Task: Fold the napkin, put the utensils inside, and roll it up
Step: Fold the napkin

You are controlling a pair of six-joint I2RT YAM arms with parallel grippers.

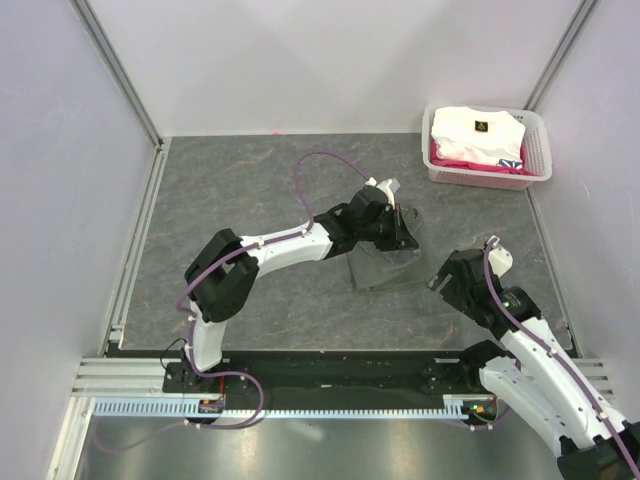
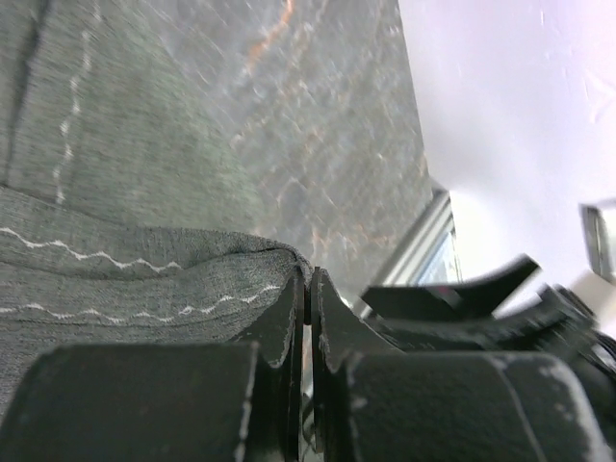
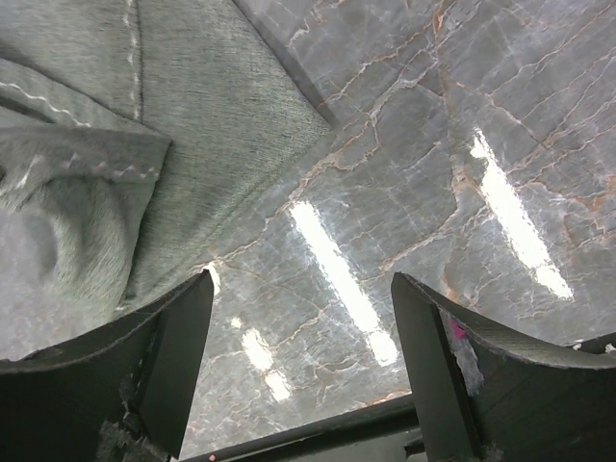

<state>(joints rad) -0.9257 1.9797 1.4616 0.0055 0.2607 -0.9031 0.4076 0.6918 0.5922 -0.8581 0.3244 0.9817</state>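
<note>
Napkin [image 1: 385, 268] pinched by left end effector [image 2: 309, 284]; right end effector [image 3: 303, 289] spread apart

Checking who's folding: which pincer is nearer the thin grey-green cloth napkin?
Left. The left pincer is shut on the napkin at its hem; the right pincer hangs open over grey marbled tabletop beside it.

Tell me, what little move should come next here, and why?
Probably the left gripper should carry its pinched edge of the napkin across and lay it down to finish the fold; the right gripper is open, holding nothing.
</note>
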